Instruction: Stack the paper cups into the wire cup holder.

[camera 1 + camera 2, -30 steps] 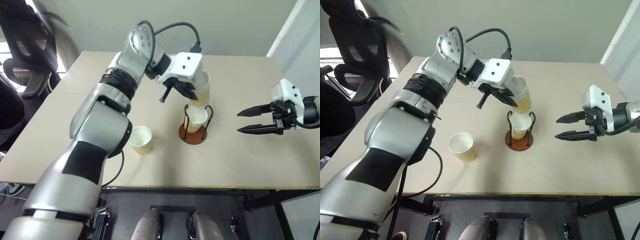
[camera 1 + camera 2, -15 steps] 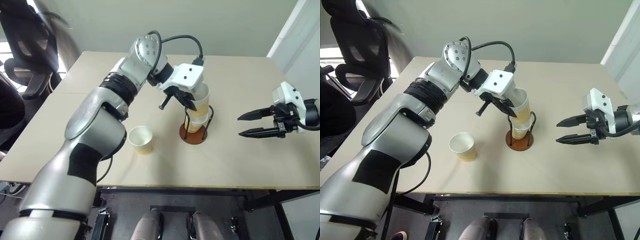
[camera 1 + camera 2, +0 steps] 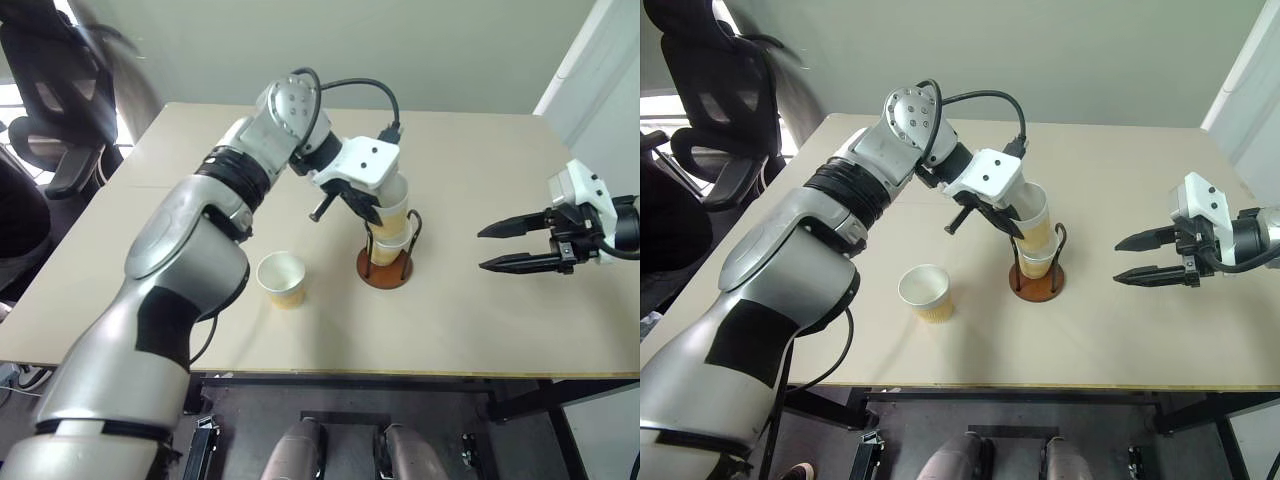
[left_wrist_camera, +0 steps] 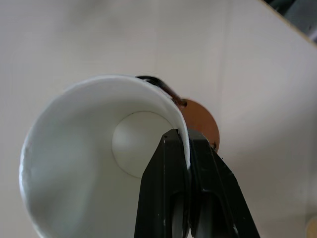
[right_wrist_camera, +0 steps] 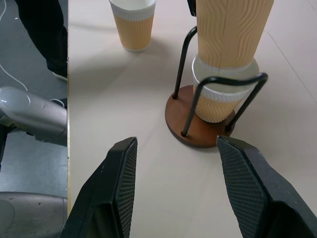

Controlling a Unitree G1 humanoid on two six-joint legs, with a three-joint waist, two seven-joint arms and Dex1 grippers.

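On a beige desk (image 3: 480, 330), the left claw (image 3: 1012, 222) pinches the rim of a paper cup (image 3: 1032, 215), its bottom partly nested in a second cup (image 5: 218, 94) seated in the wire cup holder (image 3: 386, 268) at the desk's middle. A third cup (image 3: 281, 278) stands apart to the left. The right claw (image 3: 510, 246) hovers to the right, fingers spread, holding nothing.

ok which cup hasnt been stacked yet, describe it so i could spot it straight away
Start at the wire cup holder near the middle of the tan table, where the left gripper pinches one cup's rim above another already seated. The loose paper cup stands upright on the table toward the robot's left of it. It alone stands on bare table, untouched.
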